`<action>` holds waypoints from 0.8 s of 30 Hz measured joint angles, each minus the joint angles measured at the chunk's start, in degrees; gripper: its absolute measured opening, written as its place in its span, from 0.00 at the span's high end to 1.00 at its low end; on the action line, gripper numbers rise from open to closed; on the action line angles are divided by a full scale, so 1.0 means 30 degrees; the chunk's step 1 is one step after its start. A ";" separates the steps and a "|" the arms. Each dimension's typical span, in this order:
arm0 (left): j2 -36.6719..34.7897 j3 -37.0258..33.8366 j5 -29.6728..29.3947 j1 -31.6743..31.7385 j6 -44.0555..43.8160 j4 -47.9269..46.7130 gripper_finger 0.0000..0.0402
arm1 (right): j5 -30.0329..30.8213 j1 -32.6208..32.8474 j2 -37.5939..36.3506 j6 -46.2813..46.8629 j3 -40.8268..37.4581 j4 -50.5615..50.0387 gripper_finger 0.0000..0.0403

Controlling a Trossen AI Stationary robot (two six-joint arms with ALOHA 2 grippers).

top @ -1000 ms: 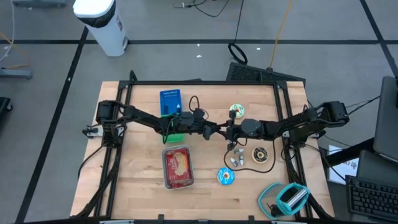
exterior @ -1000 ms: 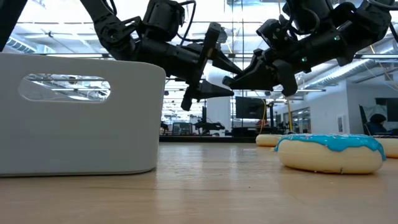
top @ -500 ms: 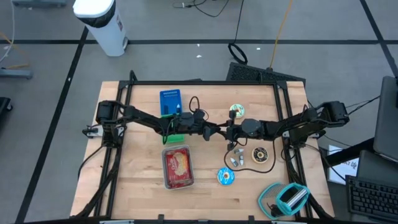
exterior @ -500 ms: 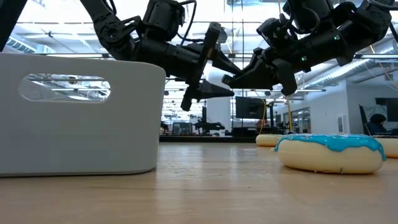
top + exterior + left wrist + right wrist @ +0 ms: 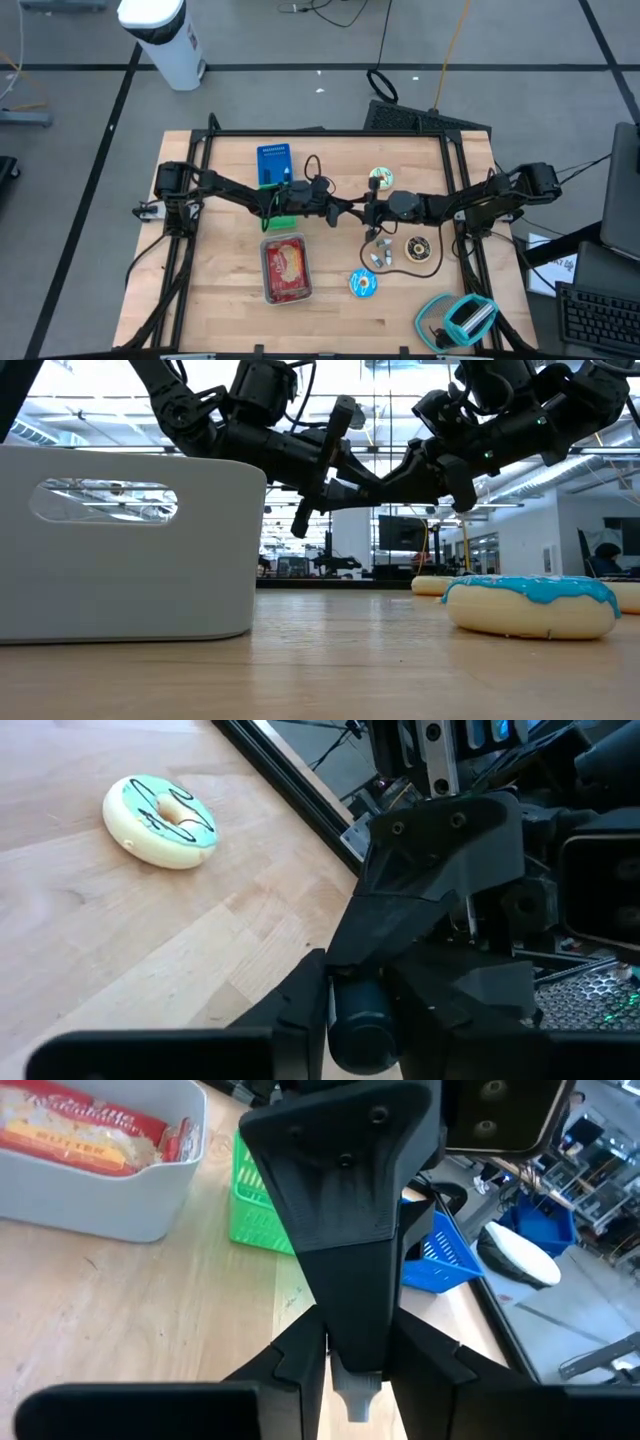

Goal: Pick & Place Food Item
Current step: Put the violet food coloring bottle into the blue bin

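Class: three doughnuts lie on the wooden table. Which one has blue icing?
The blue-iced ring doughnut, nearest the table's front edge. The pale green-iced doughnut lies toward the far edge, and the dark chocolate-iced doughnut lies between them on the right.

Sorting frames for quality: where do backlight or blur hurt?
Low view: bright windows behind leave both arms as silhouettes, near wood soft. Left wrist view: the left tool looms blurred. High view: evenly lit, the blue-iced donut tiny.

The pale wooden plank surface (image 5: 230, 310) looks smooth and matt. The grey plastic tub (image 5: 130, 540) is matt, the blue-iced doughnut (image 5: 530, 603) glossy, and the green mesh basket (image 5: 262, 1205) probably plastic.
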 joint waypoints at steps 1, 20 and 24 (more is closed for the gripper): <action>0.0000 -0.0007 0.0014 0.0023 0.0176 0.0003 0.80 | 0.0003 0.0000 0.0000 0.0277 0.0000 0.0003 0.77; -0.4157 -0.0112 0.0469 0.0913 0.5365 -0.3562 0.81 | 0.1413 0.0007 -0.6013 0.6649 -0.0748 -0.5906 0.53; -0.5910 -0.1013 -0.0177 0.0903 0.6108 -0.4041 0.83 | 0.1406 0.0007 -0.7188 0.7067 -0.1570 -0.5871 0.53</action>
